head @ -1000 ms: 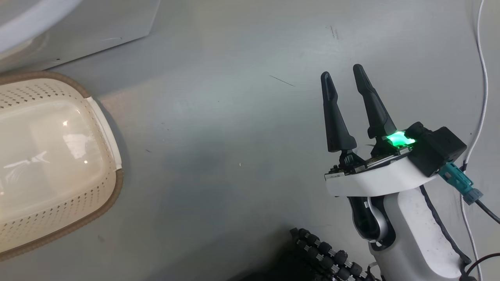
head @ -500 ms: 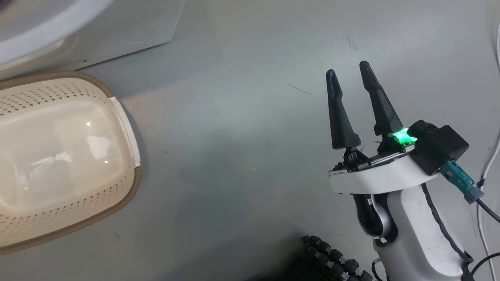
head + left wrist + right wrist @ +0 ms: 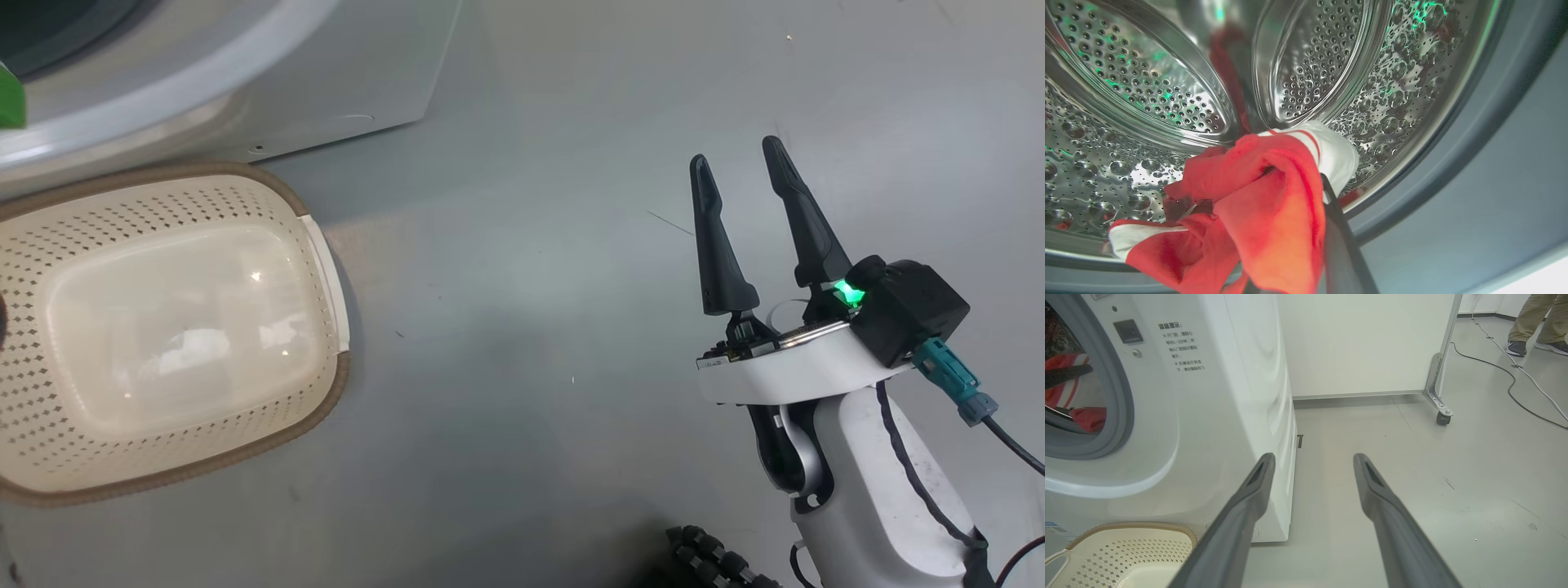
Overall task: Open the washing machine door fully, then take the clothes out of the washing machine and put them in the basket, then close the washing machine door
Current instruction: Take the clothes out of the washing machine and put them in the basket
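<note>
In the left wrist view my left gripper [image 3: 1298, 179] is inside the steel drum [image 3: 1147, 90], shut on the red clothes [image 3: 1265, 196] with white trim. One dark finger [image 3: 1339, 232] shows beside the cloth; the other is hidden under it. The right wrist view looks at the white washing machine [image 3: 1229, 375], with red clothes [image 3: 1090, 416] and a dark finger [image 3: 1067, 373] in its grey-ringed port. The cream basket [image 3: 245, 175] stands on the floor against the machine [image 3: 351, 73], with nothing in it. My right gripper [image 3: 736, 151] hangs open over bare floor, right of the basket. The washing machine door is out of view.
A white panel on a castor [image 3: 1443, 416] stands behind the machine. Cables [image 3: 1515, 379] trail over the grey floor at the right, where a person's legs [image 3: 1535, 318] stand far off. A black ribbed cable chain [image 3: 718, 563] lies by my right arm.
The head camera has turned, so the basket and the machine's front now sit further right and lower in the picture. The right gripper stays open in much the same spot.
</note>
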Robot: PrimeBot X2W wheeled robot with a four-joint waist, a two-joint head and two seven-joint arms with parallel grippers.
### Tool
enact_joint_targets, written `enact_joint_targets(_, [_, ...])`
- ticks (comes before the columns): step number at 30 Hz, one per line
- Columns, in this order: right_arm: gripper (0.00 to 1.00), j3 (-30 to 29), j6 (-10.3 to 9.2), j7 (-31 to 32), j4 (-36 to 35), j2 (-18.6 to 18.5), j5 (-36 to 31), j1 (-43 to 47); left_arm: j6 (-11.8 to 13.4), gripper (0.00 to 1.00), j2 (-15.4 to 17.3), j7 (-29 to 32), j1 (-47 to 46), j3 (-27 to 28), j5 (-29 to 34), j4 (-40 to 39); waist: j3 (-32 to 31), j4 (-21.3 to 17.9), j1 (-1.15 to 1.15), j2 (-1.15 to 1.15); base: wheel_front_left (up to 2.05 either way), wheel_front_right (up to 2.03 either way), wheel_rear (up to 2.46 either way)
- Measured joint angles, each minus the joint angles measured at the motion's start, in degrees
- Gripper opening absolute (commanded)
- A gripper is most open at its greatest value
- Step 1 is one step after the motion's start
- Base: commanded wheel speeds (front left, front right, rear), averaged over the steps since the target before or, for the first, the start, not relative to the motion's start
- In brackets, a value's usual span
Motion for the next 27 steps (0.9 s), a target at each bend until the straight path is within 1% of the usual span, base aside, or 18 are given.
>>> enact_joint_targets(2, [1.0, -0.4, 0.36, 0.0, 0.5, 0.0, -0.6, 0.1, 0.0, 0.0, -0.8, -1.9, 1.9, -0.4, 0.5, -0.5, -0.8, 0.7, 0.0, 0.0, 0.0, 0.0, 0.0])
enact_joint_targets(6, [1.0, -1.2, 0.41, 0.0, 1.6, 0.0, -2.4, 0.6, 0.2, 0.0, -1.7, -5.6, 5.4, -1.1, 1.9, -1.3, -2.7, 1.9, 0.0, 0.0, 0.0, 0.0, 0.0])
enact_joint_targets(9, [1.0, -1.9, 0.44, 0.0, 2.3, -0.1, -3.4, 1.4, 0.8, 0.0, -2.7, -8.4, 7.6, -1.4, 3.0, -2.4, -4.2, 2.9, 0.0, 0.0, 0.0, 0.0, 0.0])
enact_joint_targets(11, [1.0, -2.2, 0.91, 0.0, 2.9, -0.1, -3.8, 2.1, 1.4, 0.0, -3.5, -10.3, 9.0, -1.8, 3.7, -2.9, -5.2, 3.5, 0.0, 0.0, 0.0, 0.0, 0.0])
enact_joint_targets(17, [1.0, -3.3, 0.96, 0.0, 4.1, -0.3, -4.7, 4.4, 2.5, 0.0, -6.0, -14.8, 13.5, -2.8, 4.4, -4.6, -8.8, 5.4, 0.0, 0.0, 0.0, 0.0, 0.0])
enact_joint_targets(18, [1.0, -3.5, 1.4, 0.0, 4.4, -0.4, -4.9, 5.2, 2.7, 0.0, -6.7, -16.1, 14.7, -3.2, 4.6, -5.2, -10.0, 6.1, 0.0, 0.0, 0.0, 0.0, 0.0])
enact_joint_targets(27, [1.0, -4.4, 1.6, 0.0, 5.4, -0.4, -5.8, 8.7, 3.8, 0.0, -8.8, -20.6, 19.7, -4.5, 5.1, -9.1, -15.7, 9.0, 0.0, 0.0, 0.0, 0.0, 0.0])
